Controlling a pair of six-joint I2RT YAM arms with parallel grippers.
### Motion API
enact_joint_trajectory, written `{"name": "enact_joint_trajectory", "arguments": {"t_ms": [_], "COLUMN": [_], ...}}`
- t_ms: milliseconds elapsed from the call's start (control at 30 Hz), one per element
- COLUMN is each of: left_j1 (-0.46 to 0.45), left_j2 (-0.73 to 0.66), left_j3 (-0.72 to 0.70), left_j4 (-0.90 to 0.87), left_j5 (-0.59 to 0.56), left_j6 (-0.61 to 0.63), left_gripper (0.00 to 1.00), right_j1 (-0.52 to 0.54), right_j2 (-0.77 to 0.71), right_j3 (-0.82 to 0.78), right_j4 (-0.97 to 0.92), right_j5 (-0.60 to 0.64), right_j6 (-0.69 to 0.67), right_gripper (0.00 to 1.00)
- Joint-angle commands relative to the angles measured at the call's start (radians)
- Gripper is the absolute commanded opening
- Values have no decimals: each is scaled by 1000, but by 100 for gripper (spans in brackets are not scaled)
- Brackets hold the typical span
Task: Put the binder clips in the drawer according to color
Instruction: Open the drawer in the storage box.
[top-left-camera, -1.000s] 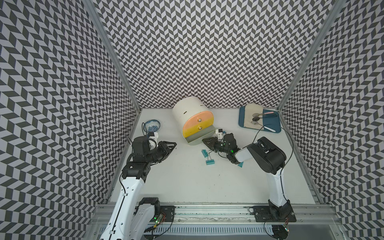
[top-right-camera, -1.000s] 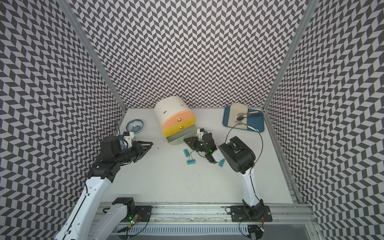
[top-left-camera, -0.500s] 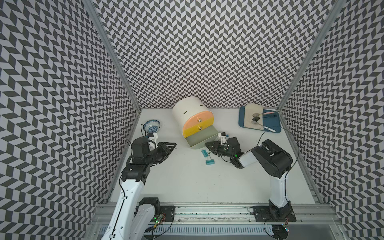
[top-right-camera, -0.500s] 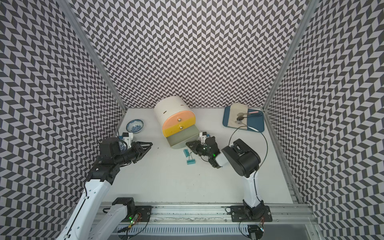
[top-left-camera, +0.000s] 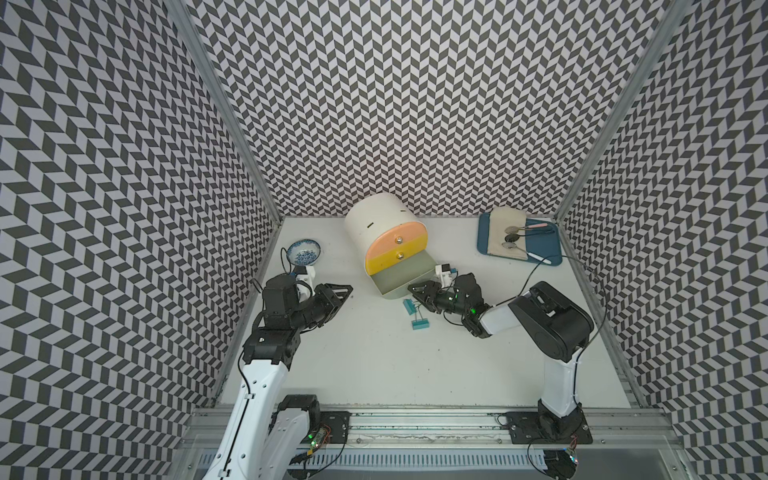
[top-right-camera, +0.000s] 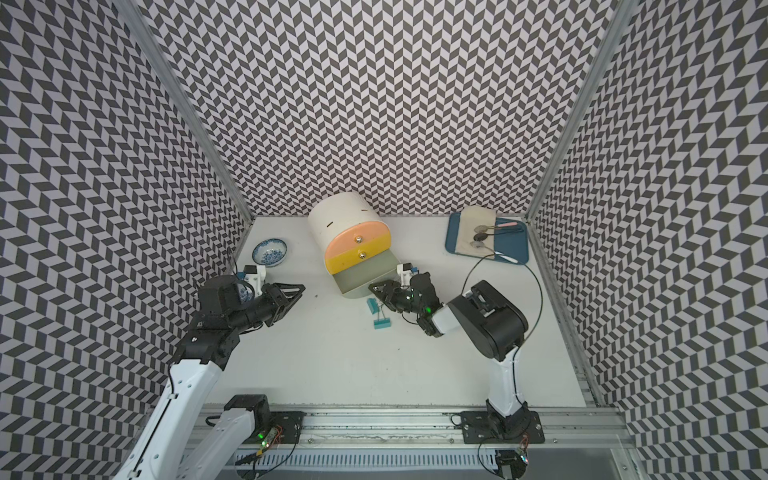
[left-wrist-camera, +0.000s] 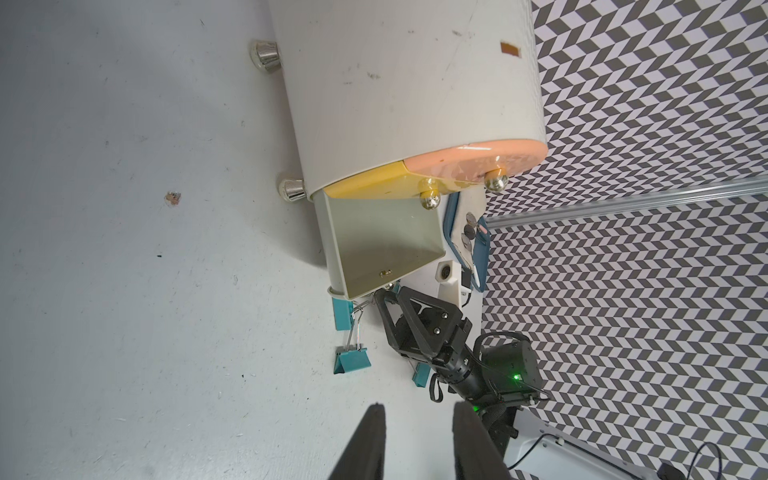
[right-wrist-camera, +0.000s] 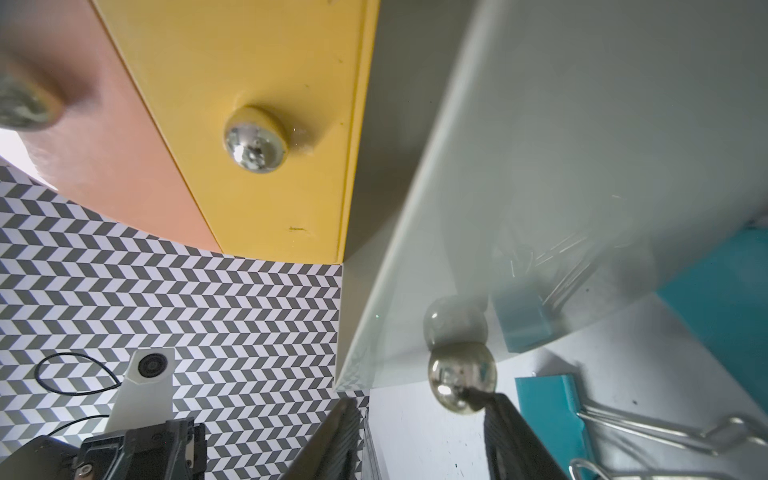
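The cream drawer (top-left-camera: 374, 224) cabinet lies with its pink and yellow fronts closed and its grey-green bottom drawer (top-left-camera: 399, 278) pulled out; nothing shows inside it. My right gripper (top-left-camera: 415, 291) is open at that drawer's front. In the right wrist view one of its fingers (right-wrist-camera: 505, 419) touches the metal knob (right-wrist-camera: 461, 382), while the right gripper (right-wrist-camera: 422, 401) has its jaws standing apart. Teal binder clips (top-left-camera: 409, 306) (top-left-camera: 420, 324) lie on the table just before the drawer, and a third clip (left-wrist-camera: 420, 374) lies under the right arm. My left gripper (top-left-camera: 347, 289) hovers open and empty, well left of them.
A blue-and-white bowl (top-left-camera: 304, 252) sits at the back left near the wall. A flat blue tray (top-left-camera: 519, 239) with a cloth and spoons lies at the back right. A cable runs from the tray side to the right arm.
The right gripper drew the grey-green drawer further out, then its jaws opened off the knob. The left arm has stayed where it was.
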Motion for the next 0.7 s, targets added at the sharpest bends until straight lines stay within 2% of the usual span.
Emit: {"name": "enact_joint_trajectory", "arguments": {"t_ms": [0, 167, 267, 433, 567, 667], "left_j1": [6, 6, 6, 6, 6, 6], "left_j2": [-16, -15, -17, -31, -51, -69], "left_j3": [-10, -8, -11, -29, -52, -63], "left_j4": [42, 55, 65, 84, 104, 108], "left_j5": [10, 6, 5, 6, 11, 13], "left_j6": [-3, -1, -1, -9, -25, -33], "left_gripper": [32, 32, 32, 32, 32, 32], "right_j1": [5, 6, 0, -22, -67, -129], "right_j2": [-76, -199, -288, -404, -462, -472], "right_j3": [-17, -44, -57, -45, -44, -52], "right_j4": [-47, -229, -373, -600, -736, -791], "right_j5": [-3, 23, 71, 183, 270, 280], "right_j6": [-63, -174, -249, -359, -405, -422], "right_gripper": [58, 64, 69, 70, 62, 52]}}
